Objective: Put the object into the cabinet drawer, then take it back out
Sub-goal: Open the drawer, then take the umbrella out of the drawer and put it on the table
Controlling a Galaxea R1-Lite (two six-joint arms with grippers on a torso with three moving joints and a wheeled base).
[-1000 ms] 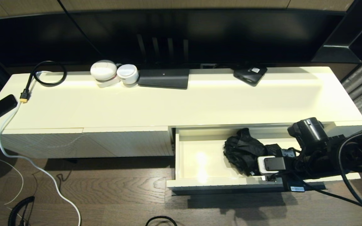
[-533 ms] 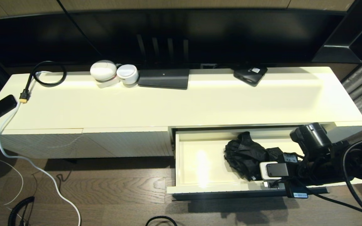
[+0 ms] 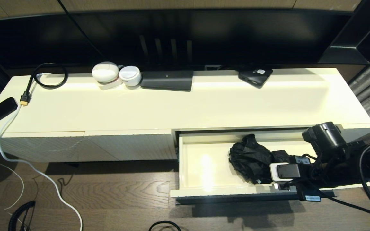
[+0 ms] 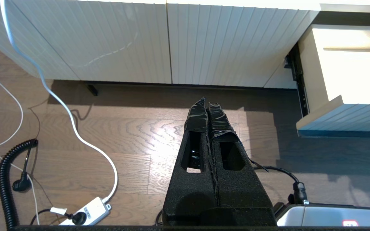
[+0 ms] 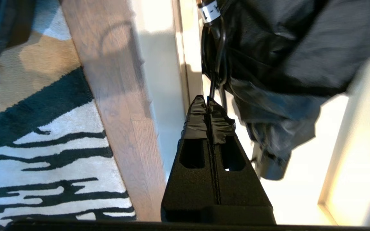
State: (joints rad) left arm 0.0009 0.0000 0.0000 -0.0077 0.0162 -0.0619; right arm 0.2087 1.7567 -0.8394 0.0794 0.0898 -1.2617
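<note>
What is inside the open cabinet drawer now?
Inside the cabinet drawer lies a crumpled black bundle, and the right gripper is shut on its thin black cord. The arm hides the drawer's right part.

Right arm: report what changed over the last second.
The right gripper, shut on the black object's thin loop, has drawn slightly rightward along the open cabinet drawer; the object barely shifted. The left gripper is parked shut above the floor.

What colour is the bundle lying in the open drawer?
Black; the bundle shows best in the head view, lying inside the cream cabinet drawer.
</note>
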